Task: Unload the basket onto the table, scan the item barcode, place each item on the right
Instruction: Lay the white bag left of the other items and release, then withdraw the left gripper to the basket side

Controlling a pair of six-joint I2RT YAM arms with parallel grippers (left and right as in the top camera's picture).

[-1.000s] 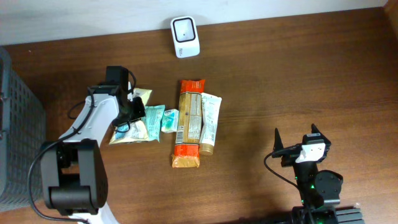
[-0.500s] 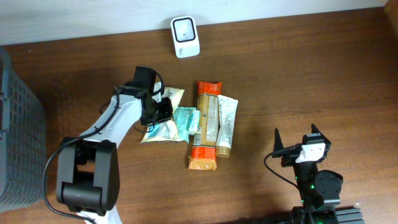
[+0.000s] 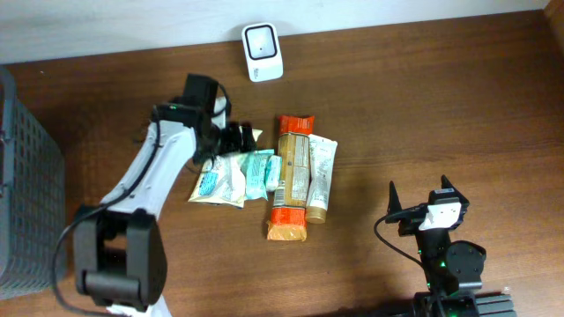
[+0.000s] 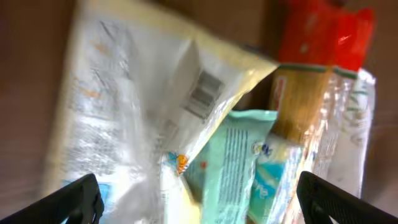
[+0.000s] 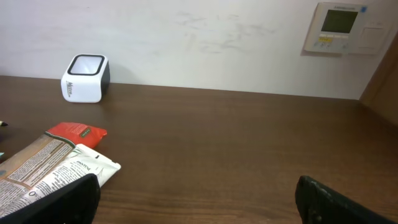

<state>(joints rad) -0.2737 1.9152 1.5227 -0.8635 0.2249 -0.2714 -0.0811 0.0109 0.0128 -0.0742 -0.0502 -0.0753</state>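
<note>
A white barcode scanner (image 3: 263, 53) stands at the table's far edge, also seen in the right wrist view as the scanner (image 5: 86, 78). Mid-table, a cream pouch (image 3: 218, 180) lies beside a teal packet (image 3: 258, 174), a long orange packet (image 3: 293, 176) and a white tube (image 3: 321, 176). My left gripper (image 3: 236, 138) is open just above the pouch's far end, holding nothing. Its camera shows the pouch's barcode (image 4: 204, 93), the teal packet (image 4: 239, 162) and the left gripper (image 4: 199, 199) spread wide. My right gripper (image 3: 429, 207) is open and empty at the front right.
A grey slatted crate (image 3: 25, 176) stands at the left edge. In the right wrist view the orange packet (image 5: 37, 165) and the tube (image 5: 93, 165) lie at the lower left, with bare wood ahead of the right gripper (image 5: 199, 199).
The left gripper dragged the pouch and the pile to the right, then opened and let the pouch go. The pouch now lies flat. The right arm has not moved.
</note>
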